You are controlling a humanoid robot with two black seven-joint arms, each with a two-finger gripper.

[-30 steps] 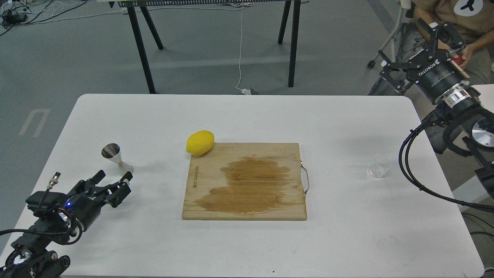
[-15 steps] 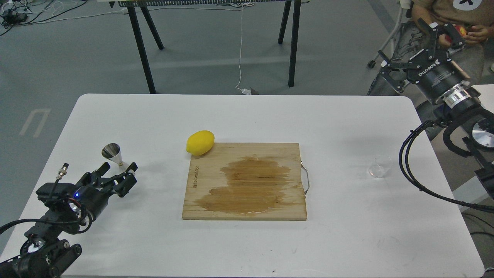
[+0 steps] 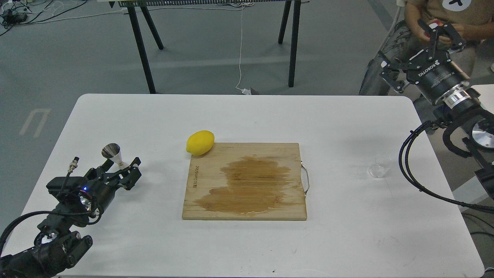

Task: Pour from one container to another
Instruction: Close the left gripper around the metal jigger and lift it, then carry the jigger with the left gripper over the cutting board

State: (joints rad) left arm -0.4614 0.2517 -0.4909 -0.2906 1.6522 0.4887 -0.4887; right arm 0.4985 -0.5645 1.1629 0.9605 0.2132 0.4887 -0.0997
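White surface [image 3: 347,239] fills most of the head view, with grey floor and black trestle legs [image 3: 142,50] beyond its far edge. Next in size, a bamboo cutting board [image 3: 244,181] lies flat near the middle, a dark wet stain [image 3: 251,185] spread across its top and a thin metal handle [image 3: 306,179] on its right side. At the board's far left corner sits a yellow lemon [image 3: 200,142], touching the board's edge.

Over the near left of the surface, the left pincer [image 3: 122,172] has its fingers apart, just beside the steel jigger [image 3: 113,153], which stands upright, hourglass-shaped, with its foot hidden behind the fingers; whether they touch it I cannot tell. Raised beyond the far right corner, the right pincer [image 3: 415,46] has its fingers spread wide, with nothing between them.

Smallest, the clear glass cup [image 3: 378,166] stands upright near the right edge of the surface, well apart from the board and from both pincers, almost see-through against the white.
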